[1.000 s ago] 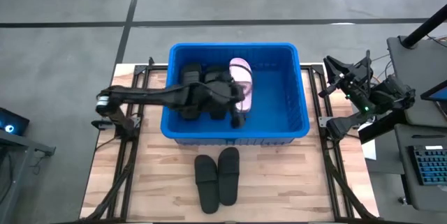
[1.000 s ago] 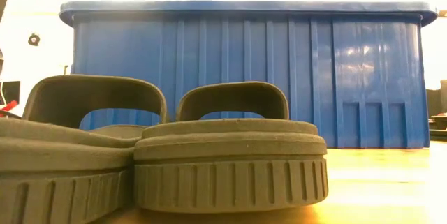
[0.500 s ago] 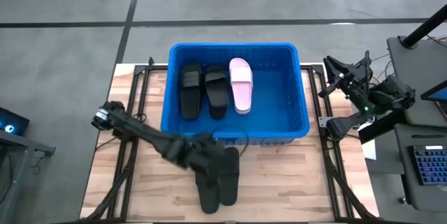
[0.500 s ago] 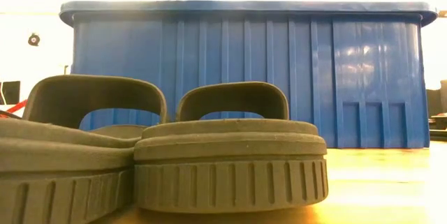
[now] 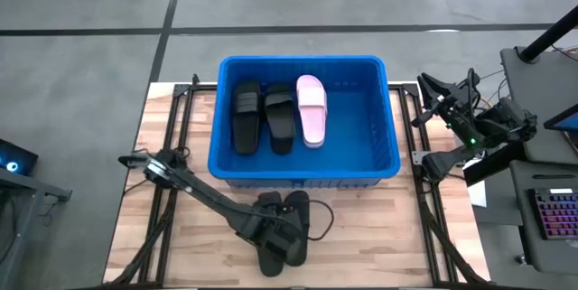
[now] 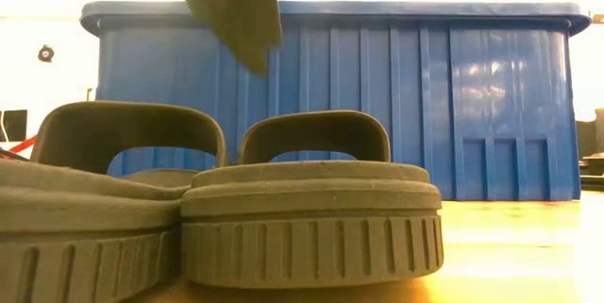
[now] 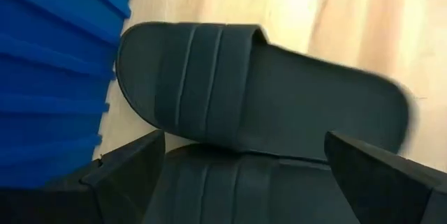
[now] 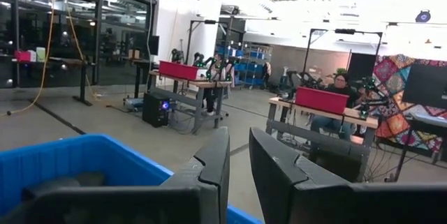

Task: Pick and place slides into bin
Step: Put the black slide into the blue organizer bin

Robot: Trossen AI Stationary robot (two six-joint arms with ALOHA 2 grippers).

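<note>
Two black slides (image 5: 298,209) lie side by side on the wooden table, just in front of the blue bin (image 5: 302,180); the low view shows them close up (image 6: 311,209). My left gripper (image 7: 244,182) hangs open over them, pointing steeply down, its fingers spread along the slides' length (image 7: 237,192) without touching them. One finger (image 6: 231,10) shows above the straps. Inside the bin lie two black slides (image 5: 262,116) and a pink one (image 5: 311,109). My right gripper (image 8: 237,161) waits raised at the table's right, shut and empty.
The bin's front wall (image 6: 377,95) stands right behind the two slides on the table. Bare wood (image 5: 379,236) lies to their right and left. Dark frame rails (image 5: 167,218) run along both table sides. A desk with a keyboard (image 5: 551,222) stands beyond the right edge.
My left gripper has left the space over the bin, swung toward the table's near edge and come down, tipping to point more steeply downward. It now hangs over the two black slides on the table. The slides have not moved.
</note>
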